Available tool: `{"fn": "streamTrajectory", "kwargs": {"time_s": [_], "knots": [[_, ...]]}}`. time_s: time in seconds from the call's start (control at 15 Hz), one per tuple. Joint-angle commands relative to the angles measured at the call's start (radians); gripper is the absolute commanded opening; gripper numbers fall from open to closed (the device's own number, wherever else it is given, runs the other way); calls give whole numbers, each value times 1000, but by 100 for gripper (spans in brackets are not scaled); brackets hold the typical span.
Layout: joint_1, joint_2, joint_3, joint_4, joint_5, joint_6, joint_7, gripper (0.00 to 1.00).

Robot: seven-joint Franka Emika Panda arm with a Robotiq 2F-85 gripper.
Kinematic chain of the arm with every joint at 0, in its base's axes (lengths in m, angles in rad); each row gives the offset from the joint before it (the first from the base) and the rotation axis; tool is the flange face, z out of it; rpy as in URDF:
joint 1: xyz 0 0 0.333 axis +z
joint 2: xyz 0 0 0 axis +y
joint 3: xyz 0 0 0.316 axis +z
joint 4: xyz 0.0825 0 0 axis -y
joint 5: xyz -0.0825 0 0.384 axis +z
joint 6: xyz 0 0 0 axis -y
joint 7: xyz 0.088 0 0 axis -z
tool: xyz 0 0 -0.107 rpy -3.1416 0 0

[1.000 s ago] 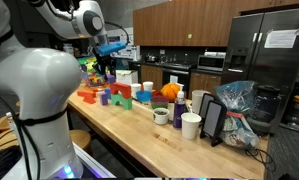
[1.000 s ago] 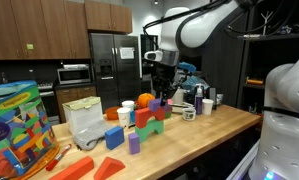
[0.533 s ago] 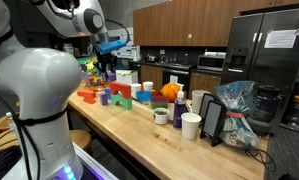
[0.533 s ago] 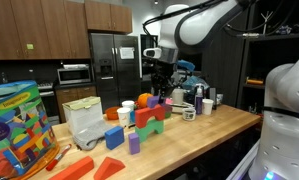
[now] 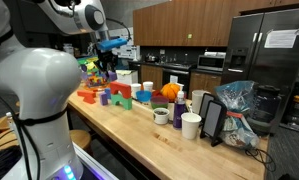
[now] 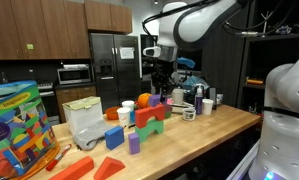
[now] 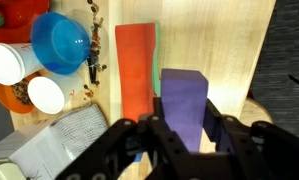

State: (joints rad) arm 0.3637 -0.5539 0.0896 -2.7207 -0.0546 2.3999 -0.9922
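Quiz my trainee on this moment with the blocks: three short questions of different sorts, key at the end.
1. True or false: the tool is shut on the purple block.
2. In the wrist view, the bowl beside the white cups is: A green, B blue, C yellow.
3. Fill in: the long block lying on the green block next to the purple block is ____.
Key: 1 true; 2 B; 3 red.
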Motion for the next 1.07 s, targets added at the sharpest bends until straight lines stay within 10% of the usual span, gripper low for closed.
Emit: {"fn": "streamTrajectory", "kwargs": {"time_s": [0.0, 1.0], "knots": [[-6, 3, -17, 45, -14, -82, -9, 15], [9, 62, -17, 134, 17, -202, -46, 15]]}}
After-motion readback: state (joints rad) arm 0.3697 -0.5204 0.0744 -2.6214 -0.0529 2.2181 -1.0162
